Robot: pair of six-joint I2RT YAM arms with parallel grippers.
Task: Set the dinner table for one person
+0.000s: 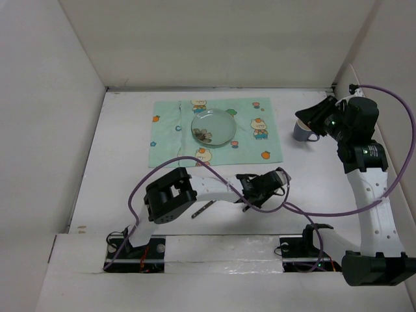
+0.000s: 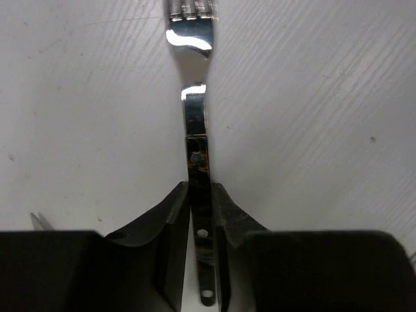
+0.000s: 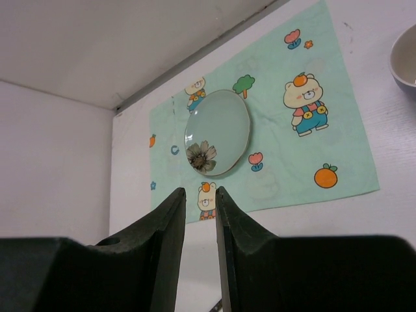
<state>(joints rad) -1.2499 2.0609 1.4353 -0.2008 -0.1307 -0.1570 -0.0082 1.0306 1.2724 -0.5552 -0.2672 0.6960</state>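
My left gripper [image 1: 270, 183] [image 2: 198, 188] is shut on the handle of a steel fork [image 2: 195, 117], low over the white dinner table [image 1: 130, 162], near the front middle. The fork's tines point away at the top of the left wrist view. A glass plate [image 1: 214, 126] [image 3: 217, 133] with a flower print lies on the mint-green placemat [image 1: 260, 153] [image 3: 292, 156]. A grey-blue cup [image 1: 303, 130] [image 3: 404, 62] stands on the table right of the placemat. My right gripper [image 1: 304, 117] [image 3: 200, 192] hovers high above the table, empty, its jaws a narrow gap apart.
A second slim utensil [image 1: 203, 208] lies on the table under my left arm; its tip shows in the left wrist view [image 2: 40, 221]. White walls close in the table at the back and both sides.
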